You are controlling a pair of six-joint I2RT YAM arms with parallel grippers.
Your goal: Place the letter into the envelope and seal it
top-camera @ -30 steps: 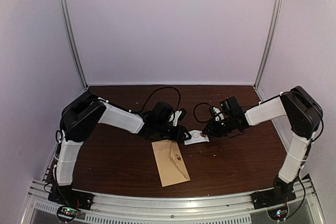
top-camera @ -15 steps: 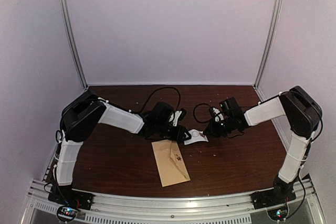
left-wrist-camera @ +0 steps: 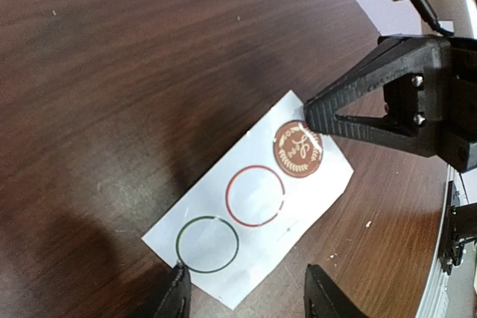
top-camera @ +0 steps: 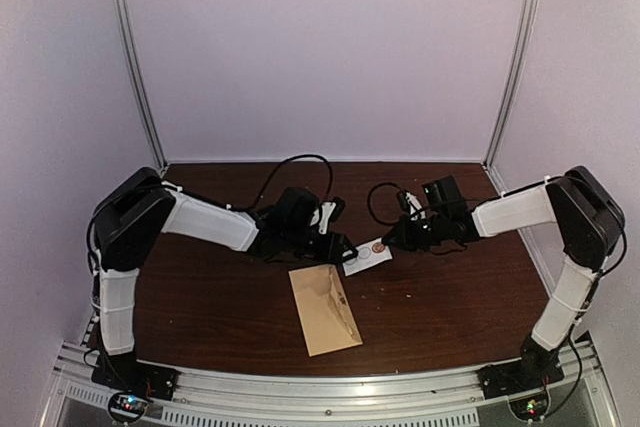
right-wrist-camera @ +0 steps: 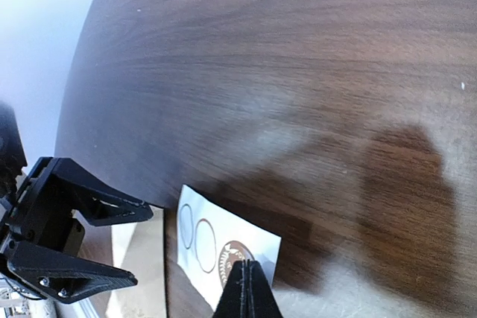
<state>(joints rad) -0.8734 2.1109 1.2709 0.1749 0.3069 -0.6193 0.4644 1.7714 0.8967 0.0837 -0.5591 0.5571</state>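
The tan envelope (top-camera: 325, 309) lies flat at the table's near middle; the letter is out of view. Just beyond it my right gripper holds up a small white sticker card (top-camera: 367, 256) (left-wrist-camera: 253, 206) with one brown round sticker (left-wrist-camera: 297, 147) (right-wrist-camera: 232, 255) and two empty rings. My left gripper (top-camera: 343, 250) (left-wrist-camera: 250, 296) is open, and its fingertips straddle the card's ringed end. From the other side my right gripper (top-camera: 388, 240) (right-wrist-camera: 247, 267) is shut, with its tips on the brown sticker's edge. I cannot tell whether it pinches just the sticker or the card too.
Dark wooden table (top-camera: 450, 297) with pale walls on three sides. Black cables (top-camera: 300, 172) trail behind both wrists. In the right wrist view the left gripper (right-wrist-camera: 82, 236) sits close beside the card, and the envelope's edge (right-wrist-camera: 138, 266) shows under it.
The right gripper has shut and risen a little, still at the sticker. The left jaws have widened, the left arm has swung back, and the card has shifted slightly up and left.
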